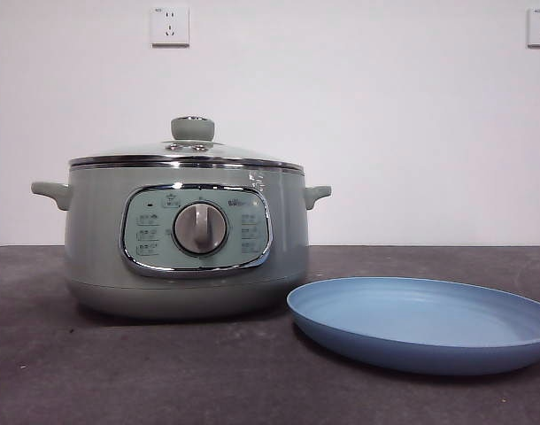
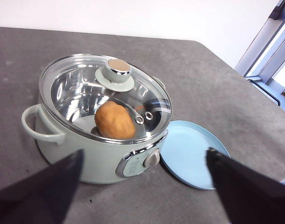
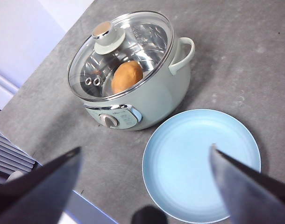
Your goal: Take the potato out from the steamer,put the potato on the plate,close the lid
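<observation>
The sage-green steamer [image 1: 181, 243] stands on the dark table with its glass lid [image 1: 189, 152] closed on it. Through the glass, both wrist views show the tan-orange potato [image 2: 115, 121] [image 3: 126, 76] lying inside the steel pot. To the right of the steamer lies the empty light-blue plate [image 1: 425, 323] [image 3: 201, 163]. My left gripper [image 2: 145, 161] hangs open high, off to the side of the steamer [image 2: 100, 135]. High above the plate, my right gripper [image 3: 145, 163] is open too. Neither gripper shows in the front view.
A white wall with two power sockets [image 1: 170, 26] rises behind the table. The table's edge [image 3: 49, 154] runs close to the steamer's front in the right wrist view. A window frame [image 2: 268, 51] stands beyond the table's far corner.
</observation>
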Controlling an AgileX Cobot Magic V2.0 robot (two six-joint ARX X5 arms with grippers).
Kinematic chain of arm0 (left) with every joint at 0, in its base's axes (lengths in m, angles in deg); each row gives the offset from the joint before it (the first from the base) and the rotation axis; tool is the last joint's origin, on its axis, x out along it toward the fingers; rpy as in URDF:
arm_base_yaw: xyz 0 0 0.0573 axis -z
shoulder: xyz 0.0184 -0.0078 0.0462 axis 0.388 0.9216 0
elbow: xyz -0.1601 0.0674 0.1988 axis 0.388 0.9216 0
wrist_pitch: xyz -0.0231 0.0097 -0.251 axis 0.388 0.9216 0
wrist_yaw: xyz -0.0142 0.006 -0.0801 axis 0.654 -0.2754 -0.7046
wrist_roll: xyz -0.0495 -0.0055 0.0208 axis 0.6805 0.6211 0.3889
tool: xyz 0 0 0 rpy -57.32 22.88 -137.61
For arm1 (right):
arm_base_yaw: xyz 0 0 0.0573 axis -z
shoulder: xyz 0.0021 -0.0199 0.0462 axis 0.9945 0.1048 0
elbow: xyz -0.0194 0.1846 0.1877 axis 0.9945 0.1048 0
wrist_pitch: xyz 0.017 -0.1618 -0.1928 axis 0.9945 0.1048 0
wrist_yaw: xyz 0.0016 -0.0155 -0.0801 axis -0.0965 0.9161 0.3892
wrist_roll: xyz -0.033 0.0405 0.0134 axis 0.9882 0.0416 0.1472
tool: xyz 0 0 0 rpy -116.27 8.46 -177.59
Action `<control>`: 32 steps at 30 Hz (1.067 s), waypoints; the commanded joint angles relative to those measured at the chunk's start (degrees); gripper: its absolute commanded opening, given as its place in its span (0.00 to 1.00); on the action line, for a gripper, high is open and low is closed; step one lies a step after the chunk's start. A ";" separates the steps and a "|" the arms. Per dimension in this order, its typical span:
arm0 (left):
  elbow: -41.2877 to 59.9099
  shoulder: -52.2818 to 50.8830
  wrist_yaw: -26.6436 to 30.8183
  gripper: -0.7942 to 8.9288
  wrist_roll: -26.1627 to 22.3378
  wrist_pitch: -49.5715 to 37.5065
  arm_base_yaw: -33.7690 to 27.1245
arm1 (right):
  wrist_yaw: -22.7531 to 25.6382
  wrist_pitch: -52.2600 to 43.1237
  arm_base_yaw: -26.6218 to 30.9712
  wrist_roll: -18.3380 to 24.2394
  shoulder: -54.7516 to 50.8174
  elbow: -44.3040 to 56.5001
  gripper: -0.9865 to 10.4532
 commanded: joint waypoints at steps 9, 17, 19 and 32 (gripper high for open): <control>-2.34 9.57 0.13 0.66 -0.68 -5.75 0.98 | 0.11 0.24 -0.15 0.04 -0.07 -0.11 0.58; -8.52 22.69 5.05 0.66 -0.96 -13.38 7.98 | 0.15 0.28 -0.15 0.07 0.04 -0.11 0.58; -10.69 26.27 7.63 0.66 -1.16 -14.62 10.40 | 0.15 0.31 -0.15 0.07 0.20 -0.11 0.58; -25.07 49.40 21.86 0.66 -7.21 -17.86 23.15 | 0.37 0.61 -0.13 0.07 0.68 -0.11 0.58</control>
